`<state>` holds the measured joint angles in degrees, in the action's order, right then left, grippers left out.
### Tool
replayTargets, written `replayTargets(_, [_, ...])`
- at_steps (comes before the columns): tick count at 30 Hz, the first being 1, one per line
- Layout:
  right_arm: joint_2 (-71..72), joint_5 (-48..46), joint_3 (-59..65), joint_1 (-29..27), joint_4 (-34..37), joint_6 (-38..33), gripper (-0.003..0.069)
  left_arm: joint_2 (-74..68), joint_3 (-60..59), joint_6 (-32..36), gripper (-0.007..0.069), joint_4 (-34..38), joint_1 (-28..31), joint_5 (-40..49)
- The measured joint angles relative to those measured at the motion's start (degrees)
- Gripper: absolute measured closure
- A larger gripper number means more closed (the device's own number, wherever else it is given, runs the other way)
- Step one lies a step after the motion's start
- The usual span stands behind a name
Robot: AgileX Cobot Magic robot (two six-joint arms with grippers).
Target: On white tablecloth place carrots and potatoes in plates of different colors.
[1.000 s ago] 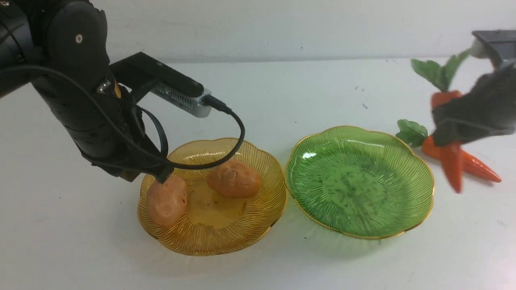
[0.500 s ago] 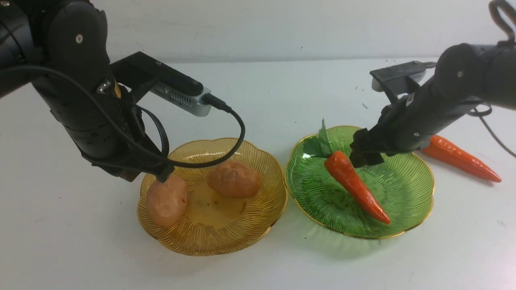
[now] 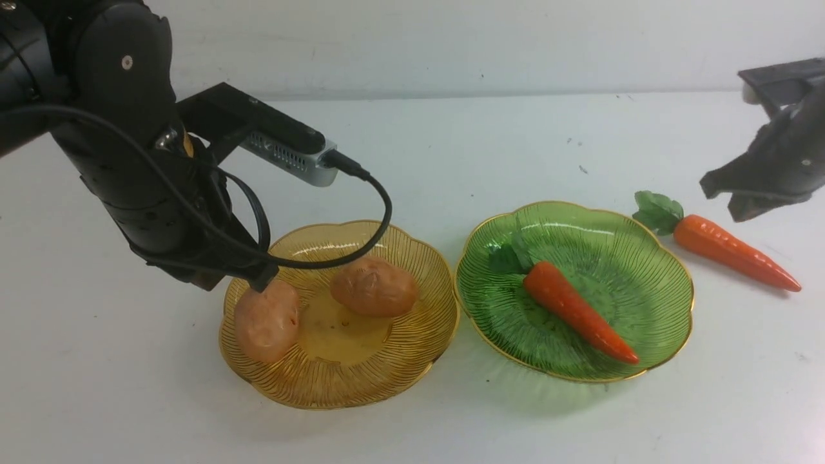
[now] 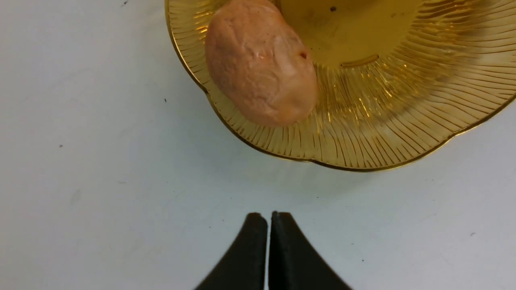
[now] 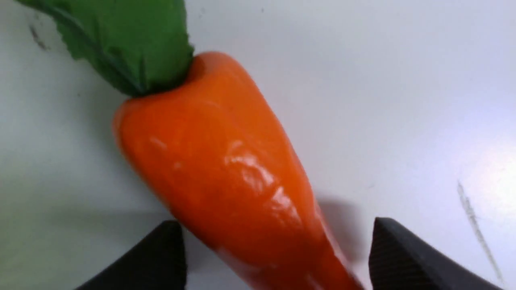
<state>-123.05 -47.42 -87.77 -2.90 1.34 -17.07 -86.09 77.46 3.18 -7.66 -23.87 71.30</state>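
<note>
Across the front view, a plain white tablecloth point(image 3: 129, 386) carried two ribbed, translucent, gold-rimmed dishes. The amber-yellow plate point(image 3: 361, 377), lower centre-left, held both lumpy tan-orange toy potatoes point(image 3: 374, 286). The green plate point(image 3: 657, 283), lower centre-right, held one glossy orange toy carrot point(image 3: 577, 311). A second orange carrot point(image 3: 735, 251) lay on the cloth to the right of that plate, just below the black right gripper point(image 3: 735, 196), which stood spread at the frame's right edge. From the left wrist, the left gripper point(image 4: 269, 217) was pressed together over bare cloth, near the amber rim. From the right wrist, spread fingers point(image 5: 161, 257) flanked the second carrot's tapering body.
</note>
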Motion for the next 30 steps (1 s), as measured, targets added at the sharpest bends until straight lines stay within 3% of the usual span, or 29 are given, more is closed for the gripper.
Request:
replayTargets(2, [0.0, -1.2, -0.7, 0.0, 0.0, 0.2, 0.0226, 0.0, 0.0, 0.0, 0.0628, -0.1, 0.0, 0.0])
replayTargets(4, [0.0, -4.3, -2.5, 0.0, -0.1, 0.9, 0.0400, 0.0, 0.0, 0.0, 0.0628, -0.1, 0.0, 0.0])
replayTargets(5, [0.1, -6.1, -3.7, 0.0, -0.1, 1.1, 0.0424, 0.0, 0.0, 0.0, 0.0628, -0.1, 0.0, 0.0])
replayTargets(10, [4.0, -19.8, -12.5, -0.1, 2.4, 2.4, 0.0405, 0.0, 0.0, 0.0, 0.0628, -0.1, 0.0, 0.0])
replayTargets(16, [12.1, -23.1, -12.8, 1.1, 21.8, 1.8, 0.0405, 0.0, 0.0, 0.0, 0.0628, -0.1, 0.0, 0.0])
replayTargets(18, [11.5, -23.2, -11.7, 3.4, 24.5, 0.0, 0.0405, 0.0, 0.0, 0.0, 0.0628, -0.1, 0.0, 0.0])
replayTargets(23, [6.7, -23.3, -10.9, 10.8, 19.9, -1.2, 0.0403, 0.0, 0.0, 0.0, 0.0628, -0.1, 0.0, 0.0])
replayTargets(25, [5.3, -23.3, -10.9, 13.1, 15.9, -1.0, 0.0356, 0.0, 0.0, 0.0, 0.0628, -0.1, 0.0, 0.0])
replayTargets(30, [4.6, -23.3, -10.9, 15.4, 10.0, 4.0, 0.0113, 0.0, 0.0, -0.2, 0.0628, 0.7, 0.0, 0.0])
